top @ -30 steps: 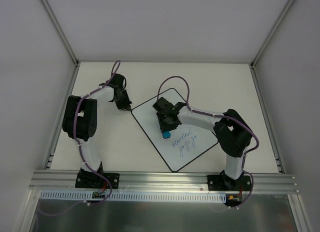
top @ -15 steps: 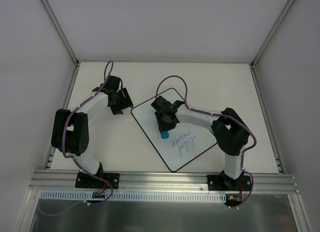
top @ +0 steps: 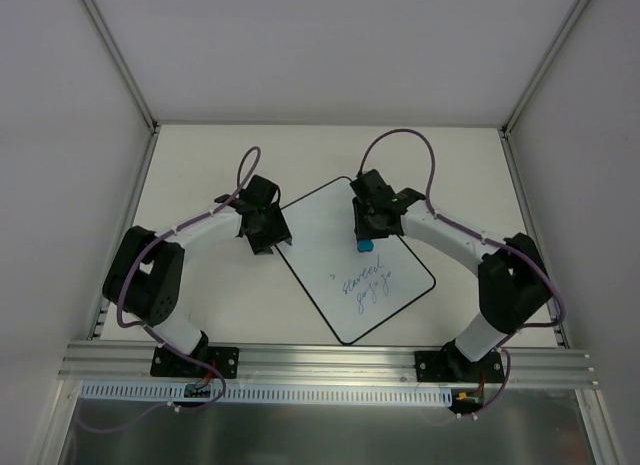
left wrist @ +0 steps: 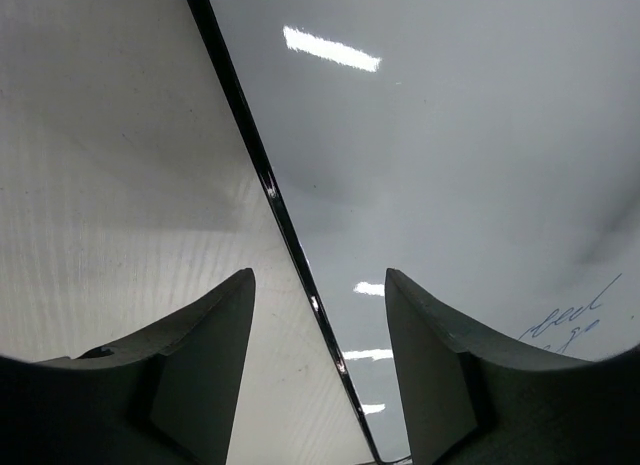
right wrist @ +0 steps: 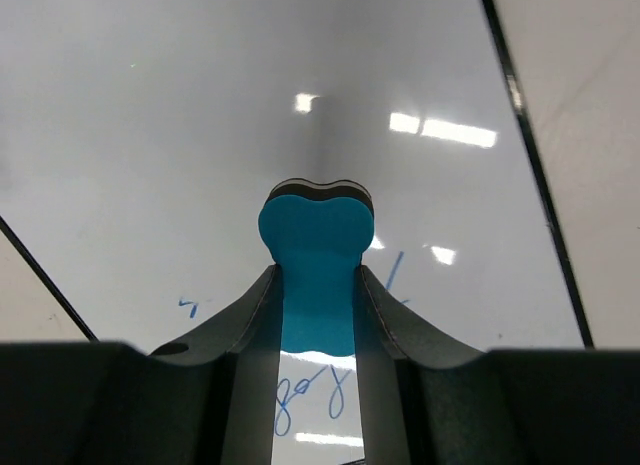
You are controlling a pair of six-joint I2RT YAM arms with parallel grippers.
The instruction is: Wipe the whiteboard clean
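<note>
The whiteboard (top: pixel 322 228) lies as a diamond in the middle of the table, with blue handwriting (top: pixel 365 285) on its near half. My right gripper (top: pixel 365 233) is over the board's far half, shut on a blue eraser (top: pixel 364 245). In the right wrist view the eraser (right wrist: pixel 316 247) is pinched between the fingers of the right gripper (right wrist: pixel 316 277), its end clear of the whiteboard (right wrist: pixel 180 125), above the handwriting (right wrist: pixel 300 395). My left gripper (top: pixel 268 231) stands open at the board's left edge. In the left wrist view the board's black rim (left wrist: pixel 268 185) runs between the fingers of the left gripper (left wrist: pixel 318 277).
The beige table (top: pixel 200 175) is boxed in by white walls with metal corner posts (top: pixel 120 60). An aluminium rail (top: pixel 320 360) carrying both arm bases runs along the near edge. Purple cables (top: pixel 400 140) loop above each wrist.
My left arm swung right to the board's left edge and its jaws opened. My right gripper carried the eraser up and right, away from the handwriting toward the board's far half.
</note>
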